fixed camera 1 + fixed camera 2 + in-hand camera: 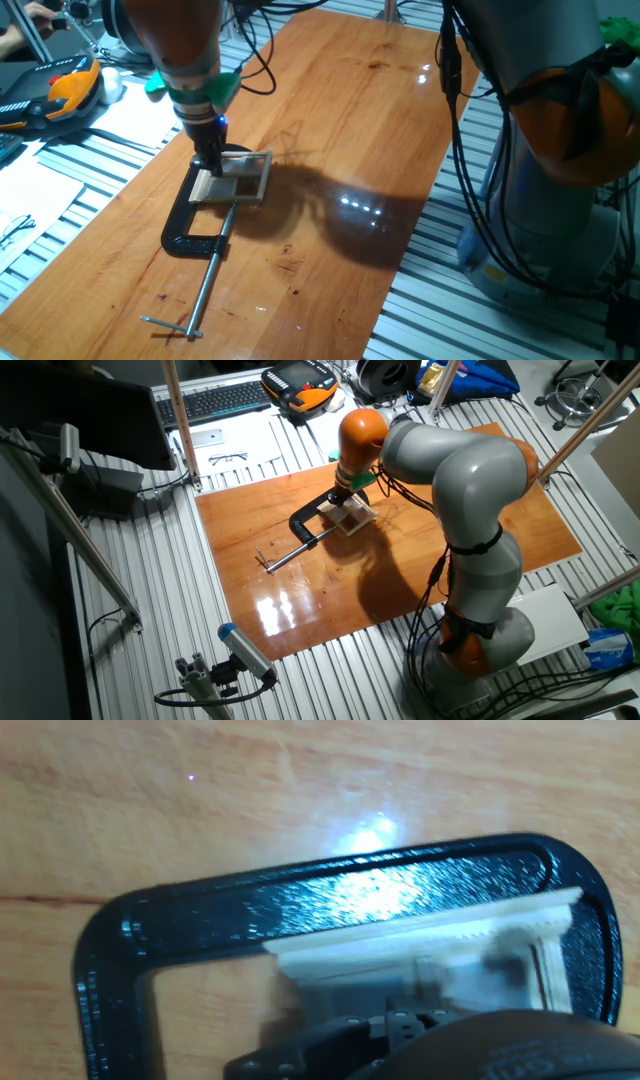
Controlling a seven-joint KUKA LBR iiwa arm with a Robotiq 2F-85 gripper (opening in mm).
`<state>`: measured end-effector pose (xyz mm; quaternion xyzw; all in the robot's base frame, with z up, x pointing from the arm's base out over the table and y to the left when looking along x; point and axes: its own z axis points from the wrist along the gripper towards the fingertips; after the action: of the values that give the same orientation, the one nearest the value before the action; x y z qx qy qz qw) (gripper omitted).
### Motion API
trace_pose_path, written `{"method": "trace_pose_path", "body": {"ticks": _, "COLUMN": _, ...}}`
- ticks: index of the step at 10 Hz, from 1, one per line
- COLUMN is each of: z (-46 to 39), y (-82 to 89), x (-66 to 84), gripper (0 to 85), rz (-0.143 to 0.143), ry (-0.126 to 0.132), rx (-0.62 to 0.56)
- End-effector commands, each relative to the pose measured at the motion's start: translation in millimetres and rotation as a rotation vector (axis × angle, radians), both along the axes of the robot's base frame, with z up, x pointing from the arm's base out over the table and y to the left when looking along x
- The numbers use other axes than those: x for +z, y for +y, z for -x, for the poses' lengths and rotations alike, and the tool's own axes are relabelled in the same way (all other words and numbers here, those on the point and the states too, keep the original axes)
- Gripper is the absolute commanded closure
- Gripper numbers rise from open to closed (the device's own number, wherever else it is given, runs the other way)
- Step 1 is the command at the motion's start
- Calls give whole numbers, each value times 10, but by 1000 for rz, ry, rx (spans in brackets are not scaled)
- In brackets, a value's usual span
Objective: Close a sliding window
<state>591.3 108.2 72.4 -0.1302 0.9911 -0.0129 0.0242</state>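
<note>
The window (240,177) lies flat on the wooden desk (330,120), its pale frame held in the mouth of a black clamp (190,225) whose long steel screw (212,275) runs out toward the desk's near edge and ends in a thin cross handle. The hand (210,160) stands straight down over the window's near-left part, its tip at or on the frame; whether it touches cannot be told. In the hand view the clamp (330,895) curves around the pale frame (420,945), and the dark body of the hand (420,1040) fills the bottom edge, blurred. Its fingers are not plainly seen, but it is closed. From the other fixed view the arm (460,470) bends over the window (352,513) near the desk's (330,600) far side.
</note>
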Motion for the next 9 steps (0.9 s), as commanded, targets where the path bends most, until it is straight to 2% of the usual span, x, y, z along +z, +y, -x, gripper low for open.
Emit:
{"method": "trace_pose_path", "body": {"ticks": 1, "z": 9, "y": 27, "x": -2, "gripper": 850, "rz": 19, "ry": -5, "rx": 34}}
{"method": "trace_pose_path", "body": {"ticks": 2, "z": 56, "y": 70, "x": -37, "gripper": 850, "rz": 18, "ry": -12, "rx": 58}}
{"method": "trace_pose_path", "body": {"ticks": 4, "z": 111, "y": 80, "x": -98, "gripper": 850, "rz": -16, "ry": -2, "rx": 74}}
{"method": "trace_pose_path", "body": {"ticks": 5, "z": 131, "y": 64, "x": -123, "gripper": 850, "rz": -22, "ry": 4, "rx": 68}}
{"method": "trace_pose_path", "body": {"ticks": 7, "z": 140, "y": 59, "x": -134, "gripper": 850, "rz": -35, "ry": 25, "rx": 40}}
{"method": "trace_pose_path", "body": {"ticks": 9, "z": 167, "y": 55, "x": -151, "gripper": 850, "rz": -41, "ry": 25, "rx": 10}}
